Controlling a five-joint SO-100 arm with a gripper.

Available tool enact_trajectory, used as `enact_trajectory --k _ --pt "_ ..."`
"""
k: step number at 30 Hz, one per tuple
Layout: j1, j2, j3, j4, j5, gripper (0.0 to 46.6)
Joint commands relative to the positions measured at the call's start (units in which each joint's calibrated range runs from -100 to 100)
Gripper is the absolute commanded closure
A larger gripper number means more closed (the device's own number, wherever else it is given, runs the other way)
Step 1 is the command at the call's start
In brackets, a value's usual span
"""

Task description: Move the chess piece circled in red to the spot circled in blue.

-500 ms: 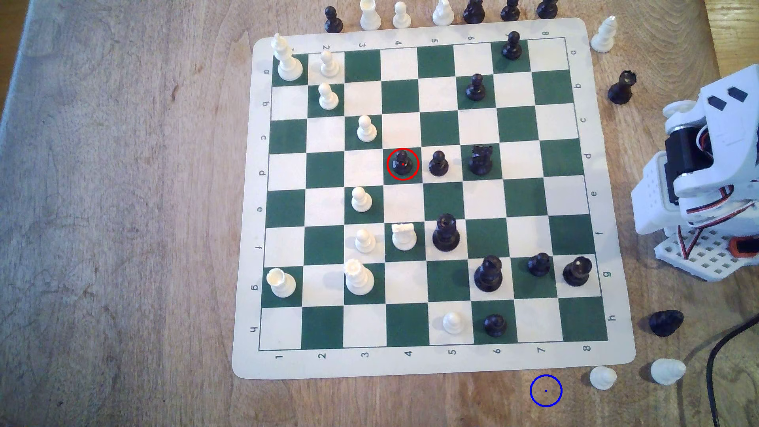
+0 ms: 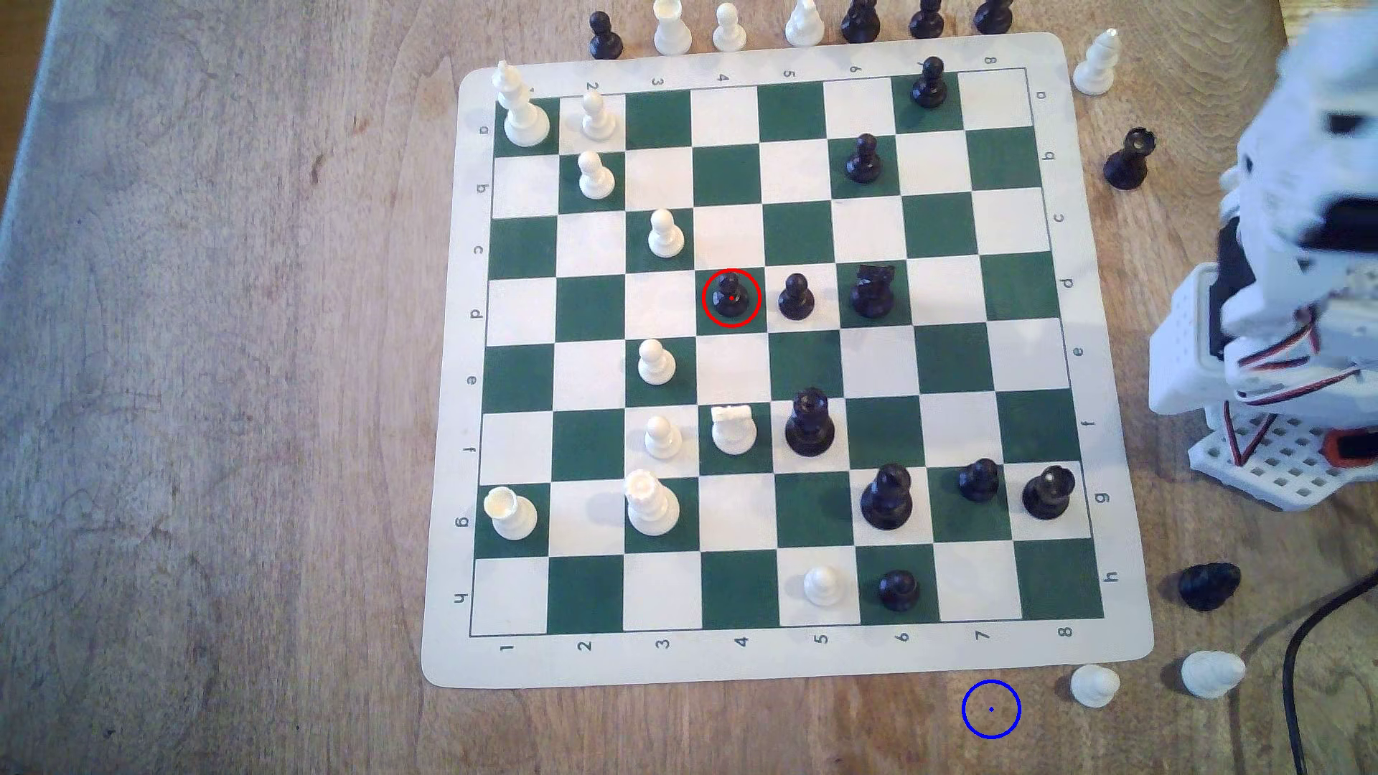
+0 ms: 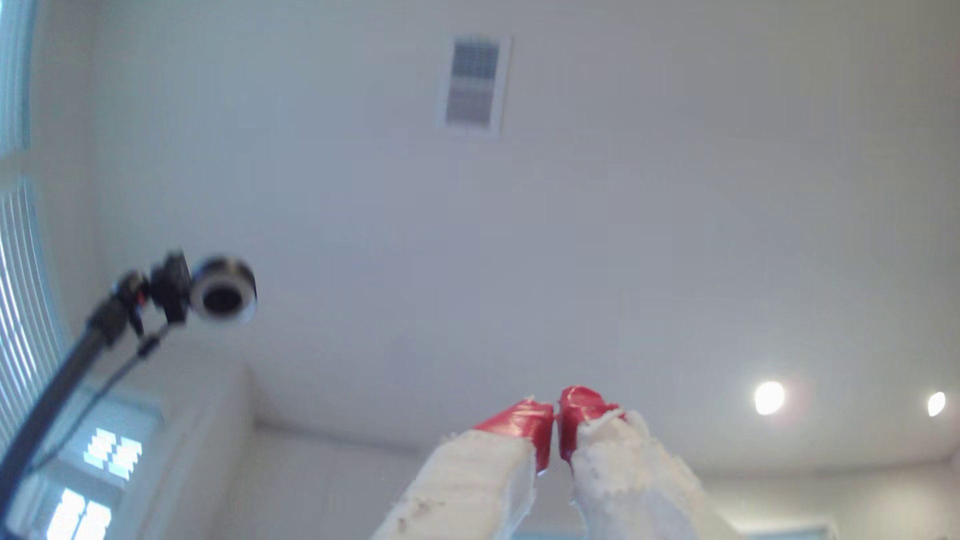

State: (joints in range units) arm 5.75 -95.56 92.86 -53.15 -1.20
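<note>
Wooden bench (image 2: 224,372): pawn (image 2: 731,296) sitting ringed mid-board, untouched; gripper (image 3: 557,415) pointing ceilingward, jaws pinched together, holding nothing, still moving.

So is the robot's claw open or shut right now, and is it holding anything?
The red-tipped white gripper: shut, tips together with nothing between them, pointing up at the ceiling.

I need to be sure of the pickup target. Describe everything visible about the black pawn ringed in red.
The black pawn is small and glossy, plastic by its look, with a ball head, narrow neck and flared round base. It stands upright on a green square of the chessboard, in the row marked d, column 4, inside a thin red ring with a red dot. Nothing touches it; a matching second black pawn stands apart on the next square toward the exterior view's right.
</note>
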Motion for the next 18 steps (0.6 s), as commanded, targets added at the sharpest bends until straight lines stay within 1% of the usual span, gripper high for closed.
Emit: enact_trajectory --k 1,2,3,6,7,8,11,12,15,17,18 --pt "3.1 -0.2 -12.5 35.0 -0.2 46.4" --pt "3.1 -0.2 -13.6 41.4 -0.3 46.4" --pt "3.8 -0.2 -13.3 44.3 -0.3 46.4" --pt "4.6 -0.2 -12.9 46.7 -0.3 46.4" --pt "5.0 -0.2 -13.6 49.9 -0.2 46.4" --pt "5.4 0.0 -15.3 56.9 -0.3 46.4" --pt "6.2 1.2 -18.1 66.5 -0.3 46.4" --pt "6.5 3.1 -21.3 74.4 -0.4 46.4" --pt "6.1 7.4 -27.0 85.2 0.0 46.4" --pt "4.6 13.6 -32.9 90.5 -0.2 46.4" --pt "4.1 15.7 -33.9 90.7 -0.3 46.4"
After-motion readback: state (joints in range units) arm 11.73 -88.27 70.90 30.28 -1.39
